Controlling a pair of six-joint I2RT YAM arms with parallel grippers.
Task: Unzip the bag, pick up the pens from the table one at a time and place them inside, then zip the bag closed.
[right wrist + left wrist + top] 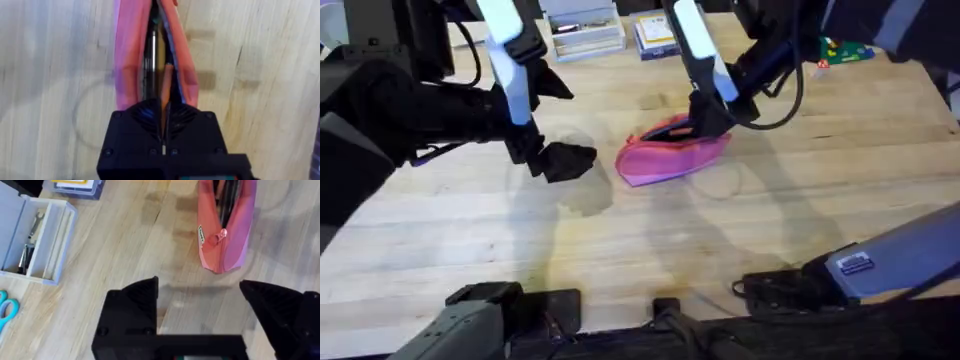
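So the pink bag [672, 150] is lying on the wood surface [800, 210] with its zipper already open, and you can see dark stuff down in the slot. The right tool [705, 128] is sitting directly over the open mouth at the bag's far end. In the right wrist view its fingers [162, 117] are pressed together on an orange pen [167, 82], and the pen pokes forward from the tips straight into the gap between the two pink sides. There's a metallic stick-shaped thing in there right beside it, can't tell what it is.

The left tool [565, 160] is off to the side of the bag, near it but not touching. Fingers spread wide apart, nothing between them, just bare wood below. From its wrist camera the bag's near end lies just ahead of the fingertips, with the zipper pull [218, 236] hanging on the outside. Further out on that side there's a grey box [37, 240] with some tools in it.
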